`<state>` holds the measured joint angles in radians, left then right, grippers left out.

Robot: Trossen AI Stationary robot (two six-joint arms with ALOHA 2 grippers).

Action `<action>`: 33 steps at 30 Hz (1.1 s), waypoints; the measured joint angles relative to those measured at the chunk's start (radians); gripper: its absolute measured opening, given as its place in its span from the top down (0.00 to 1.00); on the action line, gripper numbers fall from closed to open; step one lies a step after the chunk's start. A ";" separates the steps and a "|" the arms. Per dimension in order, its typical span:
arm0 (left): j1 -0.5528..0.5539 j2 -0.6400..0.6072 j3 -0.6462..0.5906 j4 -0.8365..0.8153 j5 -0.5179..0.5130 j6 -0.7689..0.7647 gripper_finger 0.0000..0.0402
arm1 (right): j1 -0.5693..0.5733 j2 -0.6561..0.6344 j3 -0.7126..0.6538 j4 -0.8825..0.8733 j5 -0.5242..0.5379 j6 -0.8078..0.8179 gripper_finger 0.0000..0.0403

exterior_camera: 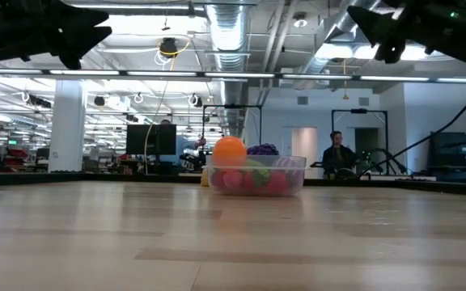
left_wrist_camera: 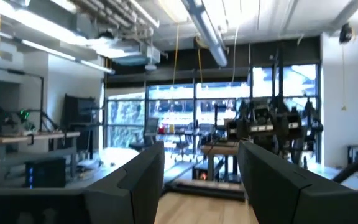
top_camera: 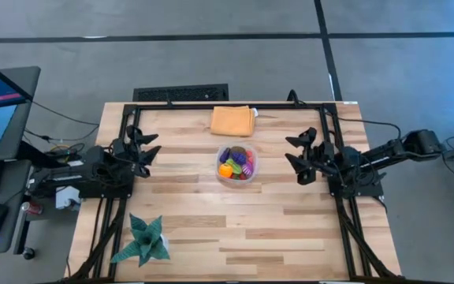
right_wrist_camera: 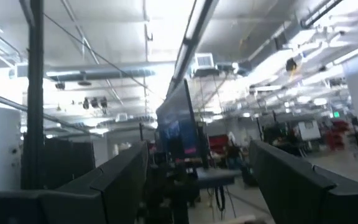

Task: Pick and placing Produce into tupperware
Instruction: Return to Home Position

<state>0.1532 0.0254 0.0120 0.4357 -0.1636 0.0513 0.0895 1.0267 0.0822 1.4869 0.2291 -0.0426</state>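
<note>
The wooden table bears the tupperware, an orange cloth and a spiky plant.

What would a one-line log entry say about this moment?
left gripper: open, raised, left side | right gripper: open, raised, right side | produce: inside tupperware, mid-table

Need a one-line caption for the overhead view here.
Produce piled in the tupperware mid-table; left gripper and right gripper open, empty, at opposite sides.

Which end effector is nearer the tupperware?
Right. The right end effector is raised off to the right of the tupperware; the left end effector is farther off on the opposite side.
</note>
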 joint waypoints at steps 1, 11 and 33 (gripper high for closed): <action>0.000 -0.001 0.000 0.011 0.002 0.000 0.52 | 0.000 0.000 0.000 0.016 -0.003 -0.010 0.24; 0.000 0.000 0.000 0.006 0.079 -0.018 0.52 | 0.000 0.017 0.000 0.081 -0.053 -0.073 0.24; 0.000 0.000 0.000 0.008 0.140 -0.058 0.52 | 0.032 -0.430 -0.076 -0.123 -0.025 -0.256 0.24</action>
<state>0.1528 0.0250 0.0116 0.4438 -0.0234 -0.0062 0.1219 0.5969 0.0059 1.3637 0.2040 -0.2989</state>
